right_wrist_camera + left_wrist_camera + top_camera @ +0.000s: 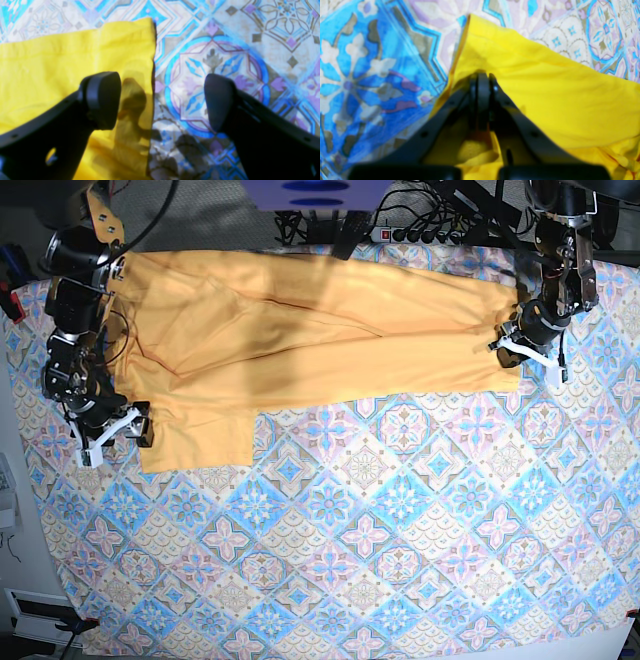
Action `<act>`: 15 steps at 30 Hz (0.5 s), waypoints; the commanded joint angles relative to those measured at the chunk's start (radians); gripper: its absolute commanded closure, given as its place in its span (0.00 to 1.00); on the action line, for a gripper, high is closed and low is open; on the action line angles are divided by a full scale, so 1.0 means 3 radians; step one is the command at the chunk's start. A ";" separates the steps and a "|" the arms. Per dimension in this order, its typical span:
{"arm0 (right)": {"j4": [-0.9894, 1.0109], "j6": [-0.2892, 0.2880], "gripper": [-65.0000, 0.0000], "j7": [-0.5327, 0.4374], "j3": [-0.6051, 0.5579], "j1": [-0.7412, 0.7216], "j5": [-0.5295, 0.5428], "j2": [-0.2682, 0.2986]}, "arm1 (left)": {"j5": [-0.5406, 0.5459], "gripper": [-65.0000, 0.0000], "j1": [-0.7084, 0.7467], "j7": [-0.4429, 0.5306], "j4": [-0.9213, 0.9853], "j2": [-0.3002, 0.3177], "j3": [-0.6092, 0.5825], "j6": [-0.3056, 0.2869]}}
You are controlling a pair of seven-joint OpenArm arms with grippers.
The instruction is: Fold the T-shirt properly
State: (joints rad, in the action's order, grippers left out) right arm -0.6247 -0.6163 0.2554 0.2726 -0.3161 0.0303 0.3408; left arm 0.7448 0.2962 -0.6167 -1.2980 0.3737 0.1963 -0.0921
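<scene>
The yellow T-shirt (300, 330) lies stretched in a long band across the far part of the table, with a flap hanging toward the front at the left. My left gripper (522, 348), at the shirt's right end, is shut on a raised fold of the T-shirt (545, 87); the black fingers (482, 82) meet with cloth draped around them. My right gripper (161, 100) stands open low over the shirt's edge (150, 62), one finger (102, 100) above the yellow cloth and the other over the tablecloth. In the base view the right gripper (112, 430) sits at the shirt's left front corner.
A blue-pink patterned tablecloth (380, 540) covers the table. Cables and a power strip (420, 225) lie behind the far edge. Both arm columns (75, 290) stand at the table's left and right sides.
</scene>
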 commanded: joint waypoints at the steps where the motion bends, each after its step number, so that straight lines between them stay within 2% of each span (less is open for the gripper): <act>1: -0.0038 -0.0009 0.23 0.0041 -0.0062 -0.0049 -0.0001 0.0048 | -0.0342 0.98 0.0089 -0.0336 0.0069 0.0020 -0.0007 0.0315; 5: -0.0053 -0.0015 0.23 0.0041 -0.0405 -0.0044 0.0004 0.0048 | -0.0342 0.98 0.0089 -0.0341 0.0069 0.0020 -0.0007 0.0315; 8: -0.0053 -0.0015 0.23 0.0041 -0.0492 -0.0038 0.0009 0.0043 | -0.0342 0.98 0.0089 -0.0341 0.0069 0.0020 -0.0007 0.0315; 15: -0.0053 -0.0020 0.46 0.0041 -0.0497 -0.0038 0.0009 -0.0024 | -0.0342 0.98 0.0089 -0.0346 0.0069 0.0020 -0.0007 0.0315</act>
State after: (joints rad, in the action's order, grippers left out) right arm -0.6369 -0.6003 0.2317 0.1261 -0.3183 0.0383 0.3302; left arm 0.7448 0.2958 -0.6170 -1.2980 0.3737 0.1959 -0.0921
